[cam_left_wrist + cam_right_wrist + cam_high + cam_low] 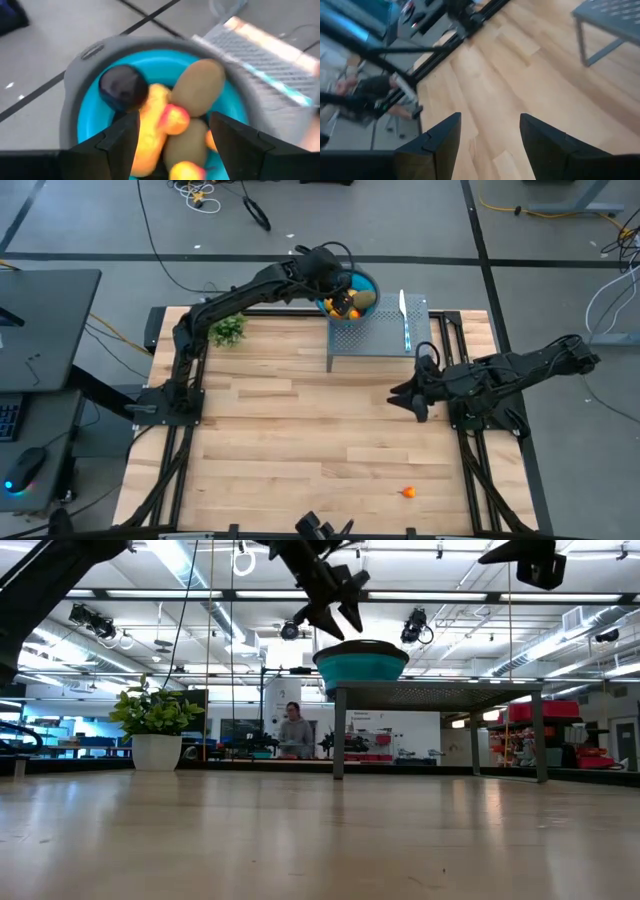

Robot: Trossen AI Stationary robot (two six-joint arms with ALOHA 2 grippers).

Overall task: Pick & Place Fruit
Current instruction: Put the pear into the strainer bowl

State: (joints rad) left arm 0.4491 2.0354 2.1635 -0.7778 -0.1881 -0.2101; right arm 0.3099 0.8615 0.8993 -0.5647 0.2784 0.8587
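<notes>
A blue bowl stands on a grey perforated metal stand at the table's far edge. In the left wrist view it holds a dark round fruit, an oblong yellow one, two brown-green ovals and small orange-red pieces. One more orange-red piece lies on the table near its near edge. My left gripper hangs open just above the bowl, fingers pointing down into it. My right gripper moves open above the table's right half.
A slim pale-handled knife lies on the stand beside the bowl. A green leafy sprig stands at the far left of the table, and it shows as a potted plant in the low view. A person stands in the room far behind.
</notes>
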